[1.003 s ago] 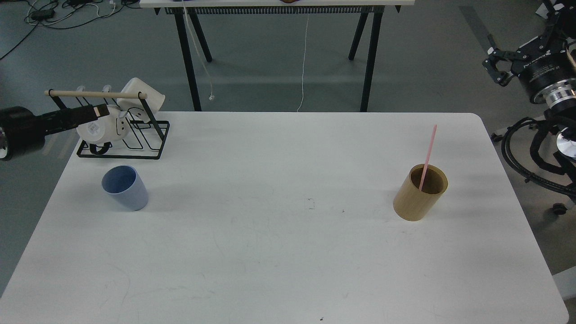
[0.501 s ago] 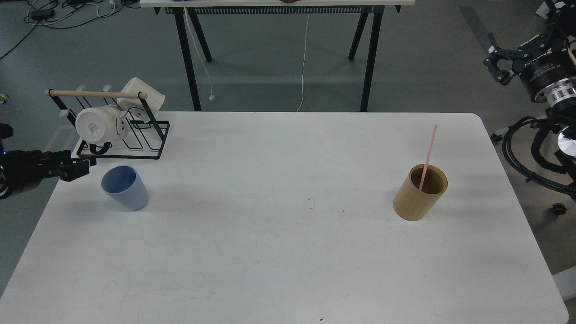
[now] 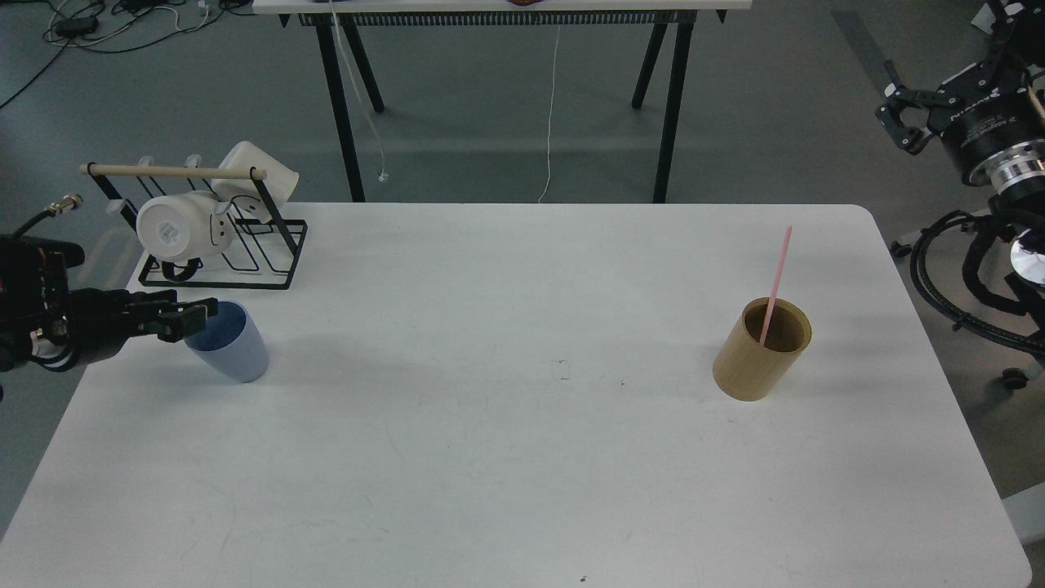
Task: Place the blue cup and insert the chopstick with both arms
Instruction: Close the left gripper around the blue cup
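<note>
The blue cup (image 3: 233, 349) stands upright on the left side of the white table (image 3: 522, 457). My left gripper (image 3: 194, 318) reaches in from the left edge, its fingertips at the cup's left rim; its two fingers look slightly parted and hold nothing. The pink chopstick (image 3: 780, 273) leans in the tan wooden cylinder (image 3: 755, 367) on the right side of the table. My right gripper (image 3: 900, 114) hangs beyond the table's right edge at the upper right, its claws spread and empty.
A black wire rack (image 3: 245, 253) with a beige wooden rod (image 3: 171, 171) holds white mugs (image 3: 175, 229) just behind the blue cup. A second table's black legs (image 3: 343, 106) stand beyond the far edge. Black cables (image 3: 955, 286) lie to the right.
My left gripper has dropped from in front of the rack, then moved right up to the blue cup's rim. The right arm has barely moved.
</note>
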